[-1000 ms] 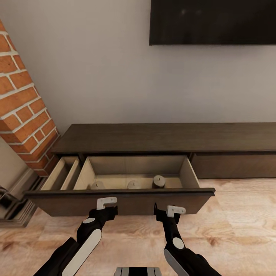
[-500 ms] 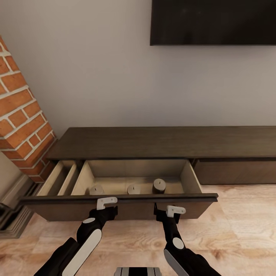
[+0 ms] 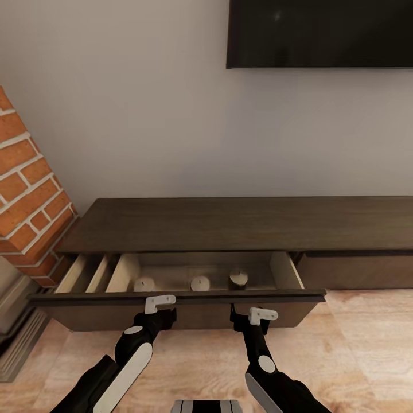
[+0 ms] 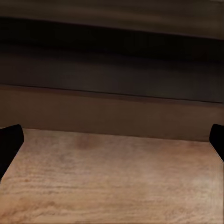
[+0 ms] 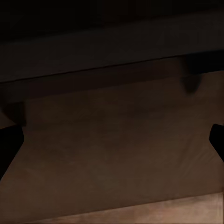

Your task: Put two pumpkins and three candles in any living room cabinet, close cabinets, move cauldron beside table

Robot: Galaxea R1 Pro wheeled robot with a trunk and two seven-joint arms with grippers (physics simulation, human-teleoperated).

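The cabinet (image 3: 241,223) spans the middle of the head view, long axis running left to right, its wide drawer (image 3: 178,304) pulled partly out toward the robot. Three candles (image 3: 200,283) stand in a row inside, near the drawer's front. Both tools sit at lower centre, just before the drawer front: the left tool (image 3: 163,312) and right tool (image 3: 249,318), about equally near. In each wrist view the dark fingertips sit at opposite edges, so both look spread, gripping nothing. Closing likely means pushing straight away from the robot.
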